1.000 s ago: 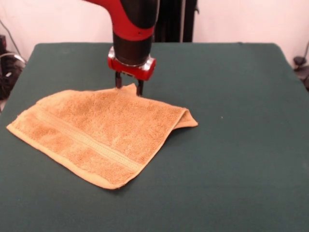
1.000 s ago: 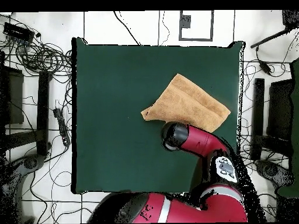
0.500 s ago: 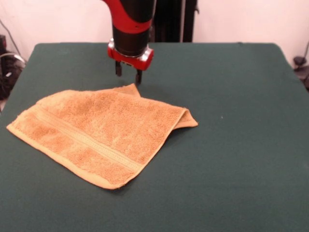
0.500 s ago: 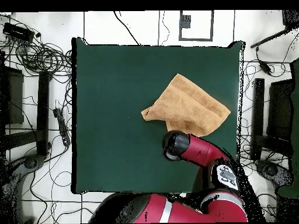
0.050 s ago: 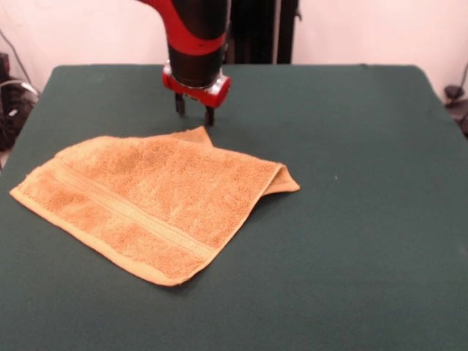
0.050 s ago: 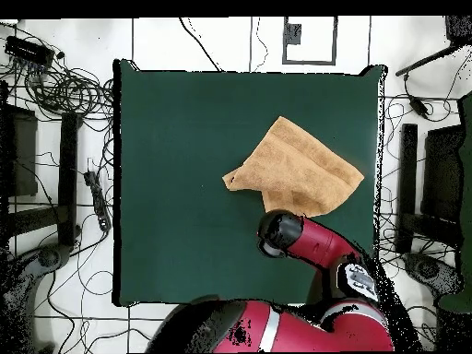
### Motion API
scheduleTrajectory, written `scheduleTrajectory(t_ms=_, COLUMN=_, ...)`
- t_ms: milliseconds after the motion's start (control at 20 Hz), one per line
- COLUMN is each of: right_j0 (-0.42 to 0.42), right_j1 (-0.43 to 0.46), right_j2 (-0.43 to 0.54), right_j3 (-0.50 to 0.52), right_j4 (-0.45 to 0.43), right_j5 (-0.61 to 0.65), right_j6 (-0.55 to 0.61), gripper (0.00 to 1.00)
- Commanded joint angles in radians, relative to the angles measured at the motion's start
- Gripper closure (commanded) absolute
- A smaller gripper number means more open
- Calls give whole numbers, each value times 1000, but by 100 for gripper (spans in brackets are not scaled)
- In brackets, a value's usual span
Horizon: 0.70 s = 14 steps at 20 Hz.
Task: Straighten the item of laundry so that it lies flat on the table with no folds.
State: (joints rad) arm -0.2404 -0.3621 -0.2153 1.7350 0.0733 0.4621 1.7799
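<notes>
Gripper (image 5: 194,113) hangs empty, fingers fully open, just behind folded towel (image 5: 153,201) on green table (image 5: 351,219).

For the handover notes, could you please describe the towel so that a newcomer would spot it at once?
On the dark green table, below the gripper, lies an orange-tan terry towel. It is the only cloth there, with one corner folded under and a woven band near its front edge.

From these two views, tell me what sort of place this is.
Most likely a robotics lab or test cell. A red and black robot arm works over a green-covered table holding only a towel, and cables and equipment stands ring the table on a tiled floor.
</notes>
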Motion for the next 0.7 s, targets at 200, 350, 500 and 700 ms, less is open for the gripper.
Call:
scheduleTrajectory(t_ms=200, right_j0=17, right_j1=147, right_j2=38, right_j3=51, right_j4=42, right_j5=-137, right_j6=254, gripper=0)
scheduleTrajectory(t_ms=350, right_j0=65, right_j1=44, right_j2=-2, right_j3=51, right_j4=43, right_j5=-21, right_j6=254, gripper=0)
scheduleTrajectory(t_ms=500, right_j0=102, right_j1=-61, right_j2=-28, right_j3=11, right_j4=54, right_j5=131, right_j6=243, gripper=0)
scheduleTrajectory(t_ms=700, right_j0=120, right_j1=-108, right_j2=-44, right_j3=-22, right_j4=59, right_j5=208, right_j6=236, gripper=0)
